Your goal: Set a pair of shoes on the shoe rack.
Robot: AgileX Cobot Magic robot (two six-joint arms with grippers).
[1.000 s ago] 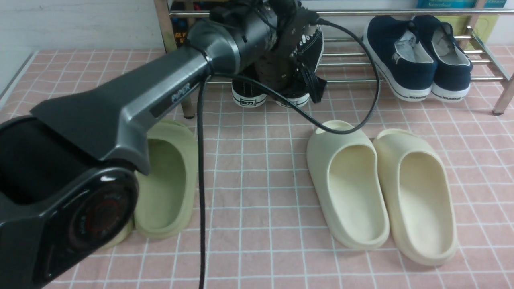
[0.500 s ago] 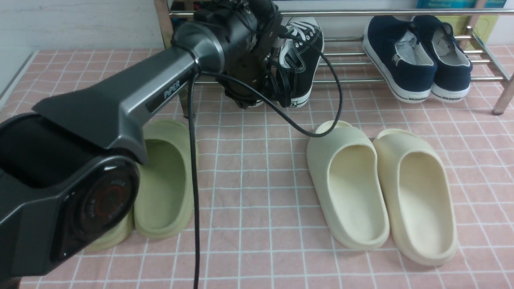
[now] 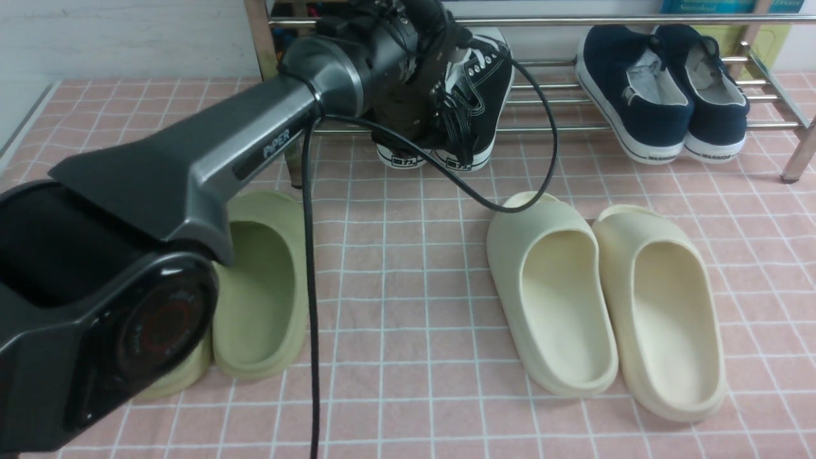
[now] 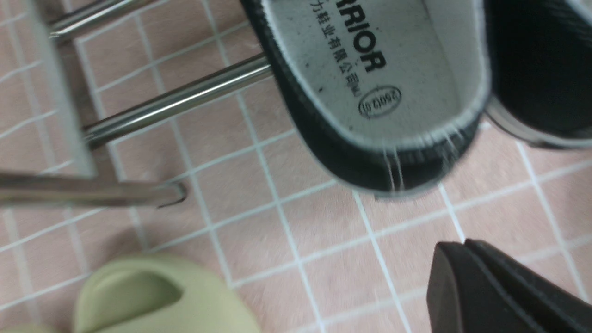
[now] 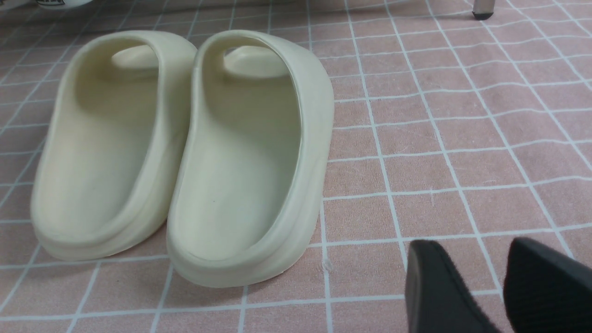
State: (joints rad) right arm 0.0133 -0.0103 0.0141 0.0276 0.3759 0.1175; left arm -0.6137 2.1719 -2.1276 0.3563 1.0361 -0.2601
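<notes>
The shoe rack (image 3: 561, 127) is gleaming as polished chrome metal. The pair of shoes (image 3: 481, 89) is showing matt black canvas with white rubber soles. The cream slides (image 3: 605, 299) are looking like smooth matt foam, lying on a soft pink cloth (image 3: 408, 255).

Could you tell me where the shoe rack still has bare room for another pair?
The shoe rack has bare bars between the black sneakers, where the left gripper hangs shut, and the navy sneakers. The left end is crowded by sneakers and arm. Right of the navy pair, only a narrow strip remains.
</notes>
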